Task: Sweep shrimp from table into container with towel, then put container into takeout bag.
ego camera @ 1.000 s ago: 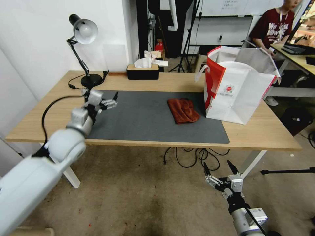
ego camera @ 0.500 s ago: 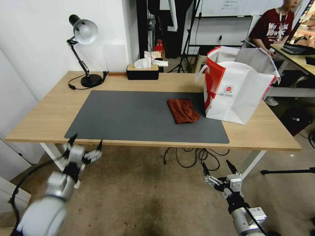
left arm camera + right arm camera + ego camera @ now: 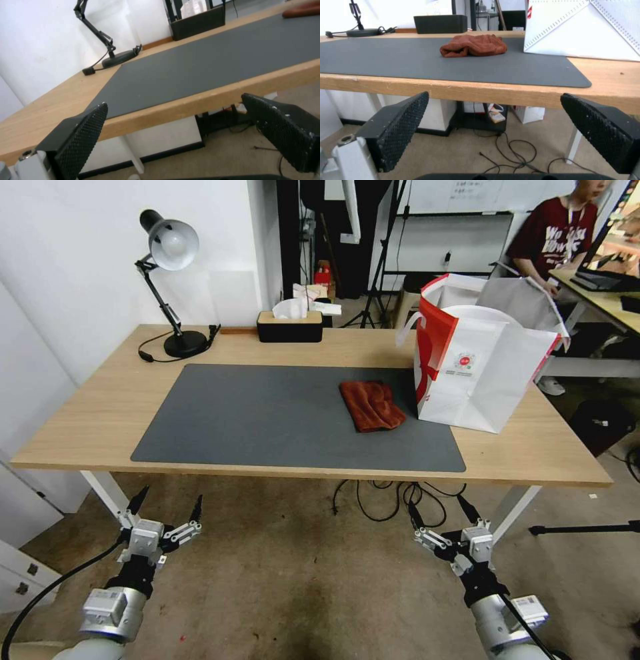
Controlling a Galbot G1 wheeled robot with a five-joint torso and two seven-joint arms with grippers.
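Observation:
The rust-brown towel (image 3: 371, 405) lies bunched on the dark mat (image 3: 280, 413) of the table (image 3: 100, 407), right of centre. Beside it on the right stands the takeout bag (image 3: 477, 360), upright with its mouth open. The shrimp are out of view; the white container shows inside the bag. My left gripper (image 3: 169, 499) hangs open in front of the table's front edge at the left, over the floor. My right gripper (image 3: 437, 503) is open too, low in front of the table at the right. The right wrist view has the towel (image 3: 473, 46) and the bag (image 3: 583, 27) above the open fingers (image 3: 400, 125).
A desk lamp (image 3: 170, 247) and its cord sit at the table's back left, and a black tissue box (image 3: 290, 323) at the back middle. Cables (image 3: 393, 500) trail on the floor under the table. A person sits at another desk behind the bag.
My left arm has dropped from over the mat's left edge to in front of the table's front edge, staying open. The right gripper has barely shifted.

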